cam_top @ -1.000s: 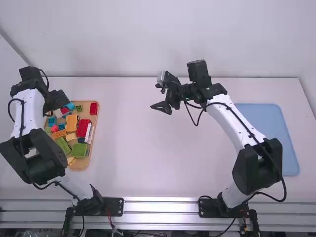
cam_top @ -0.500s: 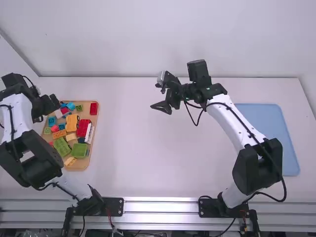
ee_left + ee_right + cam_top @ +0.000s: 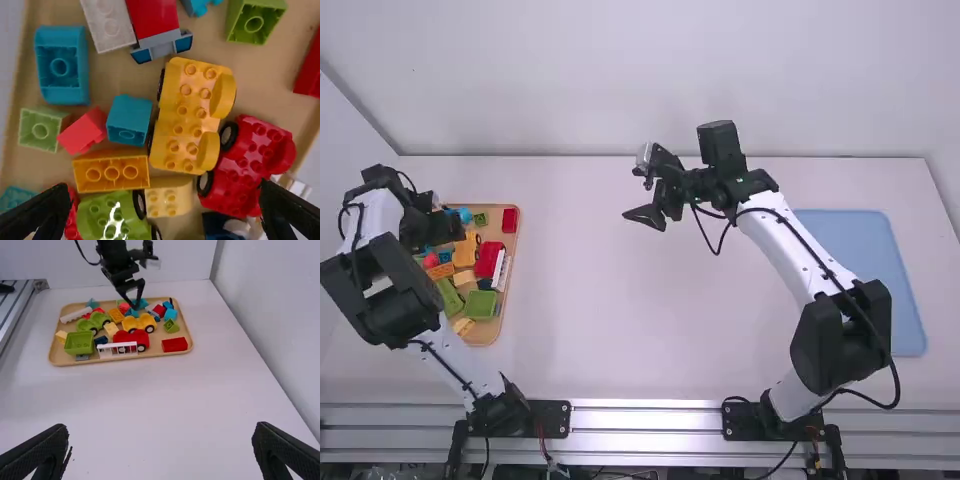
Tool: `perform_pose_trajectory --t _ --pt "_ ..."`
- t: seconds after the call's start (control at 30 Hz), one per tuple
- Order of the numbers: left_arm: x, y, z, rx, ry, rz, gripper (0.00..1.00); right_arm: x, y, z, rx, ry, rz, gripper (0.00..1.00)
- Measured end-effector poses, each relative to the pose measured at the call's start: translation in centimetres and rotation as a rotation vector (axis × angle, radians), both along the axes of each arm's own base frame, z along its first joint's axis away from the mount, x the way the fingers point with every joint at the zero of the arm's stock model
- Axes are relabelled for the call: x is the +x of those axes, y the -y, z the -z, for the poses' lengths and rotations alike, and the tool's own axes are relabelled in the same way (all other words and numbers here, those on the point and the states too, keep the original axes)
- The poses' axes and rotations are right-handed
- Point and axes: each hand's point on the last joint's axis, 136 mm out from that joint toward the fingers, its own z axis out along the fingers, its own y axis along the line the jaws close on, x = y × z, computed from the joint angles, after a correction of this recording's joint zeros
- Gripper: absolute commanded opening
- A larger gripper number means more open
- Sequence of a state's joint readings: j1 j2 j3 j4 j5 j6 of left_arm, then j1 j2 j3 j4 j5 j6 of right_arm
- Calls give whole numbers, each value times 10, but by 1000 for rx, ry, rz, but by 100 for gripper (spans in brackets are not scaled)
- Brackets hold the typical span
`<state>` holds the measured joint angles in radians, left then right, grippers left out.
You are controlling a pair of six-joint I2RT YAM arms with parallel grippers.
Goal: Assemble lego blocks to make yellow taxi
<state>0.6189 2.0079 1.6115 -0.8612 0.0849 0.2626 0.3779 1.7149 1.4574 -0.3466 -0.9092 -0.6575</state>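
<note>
L tool (image 3: 448,229), fingers apart, over tray (image 3: 484,336) w/ yel. chassis (image 3: 187,114).

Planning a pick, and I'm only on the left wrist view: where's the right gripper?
Observer: The right gripper hangs over the middle of the table, away from the tray. Its fingers are wide apart with nothing between them.

Operator: Copy. Which side of the table is the tray on?

Observer: Left side, going by the high view. The blue mat lies on the opposite side.

Operator: What sits at the tray end nearest the arm bases?

Observer: A green bin-shaped block, open side up.
</note>
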Motion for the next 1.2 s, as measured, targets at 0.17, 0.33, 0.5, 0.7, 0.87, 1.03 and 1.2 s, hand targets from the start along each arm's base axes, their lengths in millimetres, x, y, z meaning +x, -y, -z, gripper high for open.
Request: perform_pose_trajectory --t 0.17,0.33,0.5,0.7,0.87,1.03,1.2 --pt "8 12 10 -3 -16 59 92 -3 -3 0 0 -2 -8 98" --pt "7 18 28 -10 -71 67 84 -3 -3 0 0 -2 -8 98" --pt "0 15 46 -6 -133 40 71 -3 -3 1 -1 -6 -8 98" --pt "0 13 49 0 -139 35 70 -3 -3 1 -1 -7 -7 98" --pt "1 11 49 13 -138 35 70 -3 -3 1 -2 -7 -7 98" --pt "1 12 52 12 -137 47 74 -3 -3 1 -2 -3 -8 98" --pt "3 16 52 -10 -124 59 75 -3 -3 1 -1 -5 -8 98"
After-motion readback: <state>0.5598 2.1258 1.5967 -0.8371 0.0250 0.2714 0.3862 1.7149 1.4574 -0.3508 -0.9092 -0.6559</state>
